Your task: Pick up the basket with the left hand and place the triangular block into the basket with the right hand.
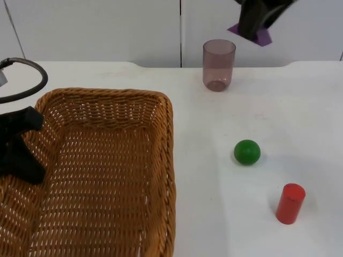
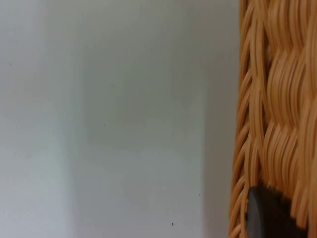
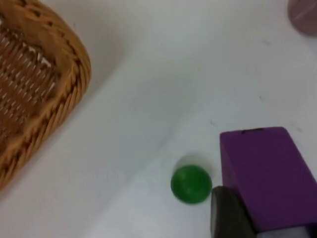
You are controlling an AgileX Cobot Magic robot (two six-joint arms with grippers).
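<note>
Basket [image 1: 107, 176]: near left, L gripper [image 1: 21, 147] clamped on its 9 o'clock rim. Red cylinder [image 1: 290, 203], green ball [image 1: 247, 152]: on table [image 1: 268, 107] at 3 o'clock of basket. Cup [image 1: 218, 65]: far. Purple block [image 1: 256, 33]: pinched in R gripper [image 1: 254, 24], aloft at 1 o'clock.

It looked like a robotics lab test bench: a bare white tabletop [image 1: 300, 101] ended at plain grey partition panels [image 1: 96, 29], with only staged practice objects laid out, a wicker basket [image 1: 107, 166], green ball [image 1: 247, 152], red cylinder [image 1: 290, 203] and tinted cup [image 1: 218, 65].
</note>
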